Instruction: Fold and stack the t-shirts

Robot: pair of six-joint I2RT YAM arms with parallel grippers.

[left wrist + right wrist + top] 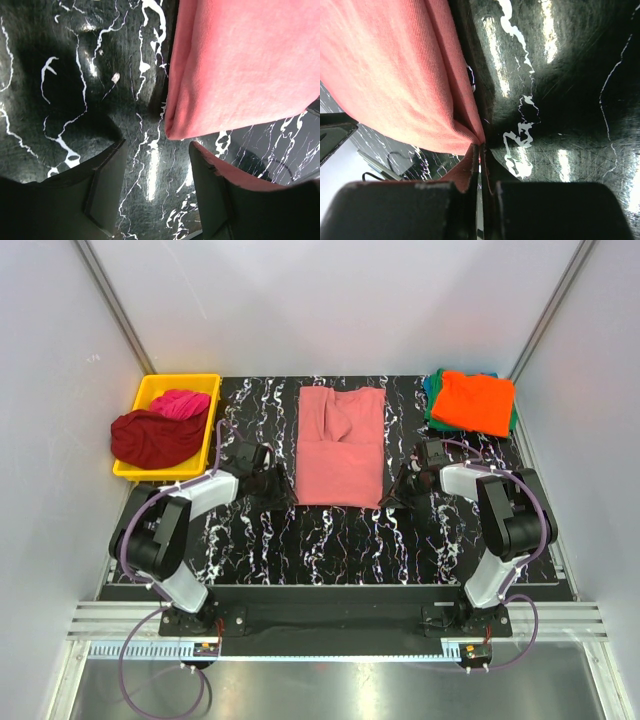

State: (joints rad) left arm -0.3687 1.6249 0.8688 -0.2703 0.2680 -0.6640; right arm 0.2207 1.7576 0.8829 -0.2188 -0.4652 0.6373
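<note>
Pinching pink shirt (395, 75), right hand (481, 148) hides the gripped corner.

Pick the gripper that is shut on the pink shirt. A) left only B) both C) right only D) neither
C: the right gripper has its fingers pressed together on a corner of the pink shirt, while the left gripper stands open with the shirt's other near corner just ahead of it.

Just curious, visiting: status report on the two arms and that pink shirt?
Right gripper shut on salmon-pink t-shirt, near corner. Left gripper open at other near corner. Nothing blocking.
</note>
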